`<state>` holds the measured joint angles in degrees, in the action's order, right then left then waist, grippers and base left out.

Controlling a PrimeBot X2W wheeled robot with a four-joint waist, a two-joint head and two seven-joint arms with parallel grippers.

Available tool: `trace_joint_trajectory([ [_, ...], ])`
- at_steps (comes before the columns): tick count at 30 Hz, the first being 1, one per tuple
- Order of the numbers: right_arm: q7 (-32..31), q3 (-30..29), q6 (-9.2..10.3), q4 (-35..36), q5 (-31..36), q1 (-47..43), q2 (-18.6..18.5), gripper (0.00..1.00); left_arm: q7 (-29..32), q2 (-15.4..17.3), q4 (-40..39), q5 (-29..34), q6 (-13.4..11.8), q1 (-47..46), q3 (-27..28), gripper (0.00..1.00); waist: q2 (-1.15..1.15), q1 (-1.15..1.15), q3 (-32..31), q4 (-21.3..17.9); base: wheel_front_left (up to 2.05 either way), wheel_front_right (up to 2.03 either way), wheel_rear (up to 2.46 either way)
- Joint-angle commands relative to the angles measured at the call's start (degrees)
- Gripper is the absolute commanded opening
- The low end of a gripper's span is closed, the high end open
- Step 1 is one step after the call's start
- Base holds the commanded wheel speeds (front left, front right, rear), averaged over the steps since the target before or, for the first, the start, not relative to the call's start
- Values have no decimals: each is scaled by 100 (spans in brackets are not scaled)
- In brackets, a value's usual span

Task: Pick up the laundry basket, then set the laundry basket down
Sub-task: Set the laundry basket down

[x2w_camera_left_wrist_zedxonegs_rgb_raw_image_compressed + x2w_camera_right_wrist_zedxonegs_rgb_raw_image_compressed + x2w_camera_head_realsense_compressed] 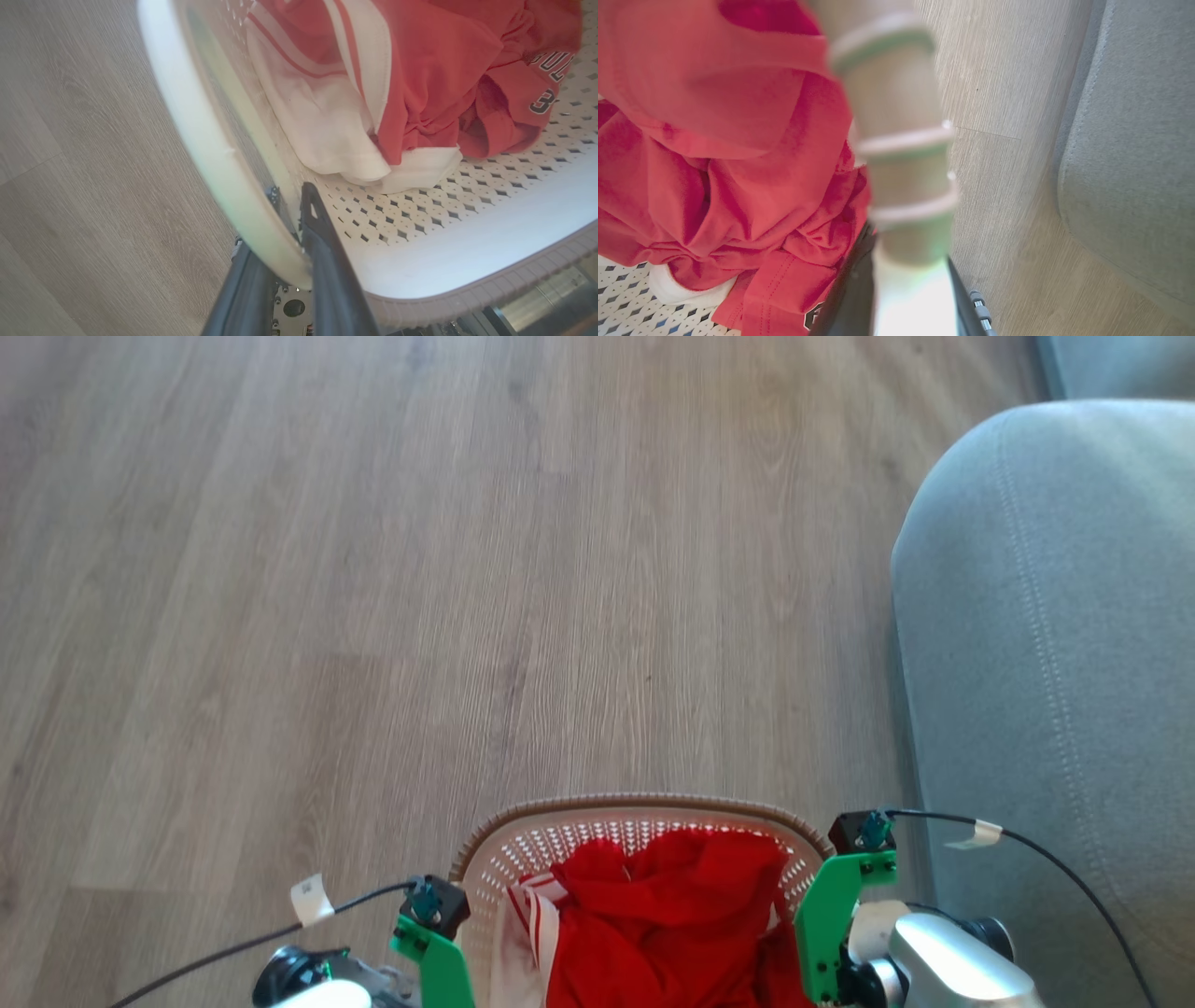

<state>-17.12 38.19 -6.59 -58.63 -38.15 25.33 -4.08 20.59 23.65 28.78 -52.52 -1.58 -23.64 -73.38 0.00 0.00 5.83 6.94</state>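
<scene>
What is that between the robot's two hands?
In the head view, a white perforated plastic laundry basket with a brown rim, holding red and white clothes.

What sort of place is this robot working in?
Most likely a home living room: a wood-plank floor, the arm of a grey upholstered sofa, and a laundry basket holding red and white clothes.
</scene>
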Motion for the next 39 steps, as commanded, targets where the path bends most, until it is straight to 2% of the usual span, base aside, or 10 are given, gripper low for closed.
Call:
trace_joint_trajectory([
  [1, 110, 89, -90, 269, 144, 248, 120, 0, -15, 36, -178, 123, 75, -315, 65, 0, 0, 0, 129, 0, 0, 0, 0],
  [13, 429, -180, -90, 362, 518, 776, 40, 0, -354, -252, 206, 331, 141, -947, 216, 0, 0, 0, 1190, 51, 0, 0, 0],
  [29, 962, -558, -90, 221, 1225, 1699, 26, 0, -1331, -1382, 2027, 738, 655, -2282, 281, 0, 0, 0, 3040, 149, 0, 0, 0],
  [39, 1264, -938, -90, -112, 1411, 2140, 56, 0, -1859, -1963, 3193, 764, 853, -2971, 251, 0, 0, 0, 3804, 267, 0, 0, 0],
])
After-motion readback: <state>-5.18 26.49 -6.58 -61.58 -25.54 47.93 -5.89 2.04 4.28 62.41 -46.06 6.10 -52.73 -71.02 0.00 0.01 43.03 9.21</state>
